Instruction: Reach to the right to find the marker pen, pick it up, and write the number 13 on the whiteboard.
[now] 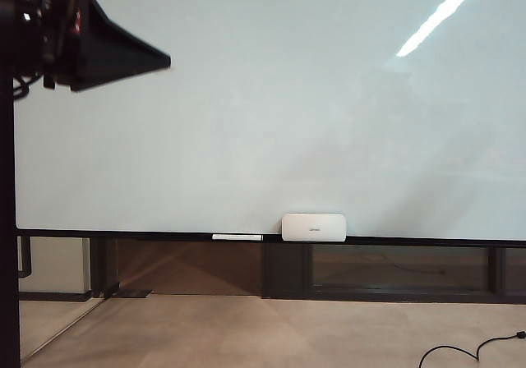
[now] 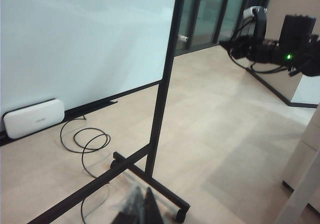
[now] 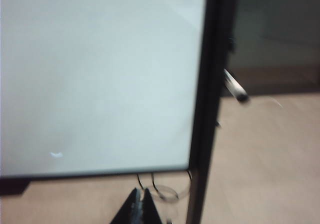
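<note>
The whiteboard [image 1: 246, 121] is pale grey-white (streaked with bright light reflections), edged by a black frame [image 3: 202, 109]. Beyond the black right gripper [image 3: 142, 196], the marker pen [image 3: 235, 86] shows whitish, black-tipped.

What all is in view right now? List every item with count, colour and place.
whiteboard: one, pale grey-white, blank, fills the exterior view
marker pen: one, whitish with dark tip, just past the board's dark side frame
white stick: one, on the ledge
white box: one, rounded, on the ledge beside the stick
cable: one, black, coiled on the floor
left tool: one, black, shut, empty
right tool: one, black, shut, empty
</note>
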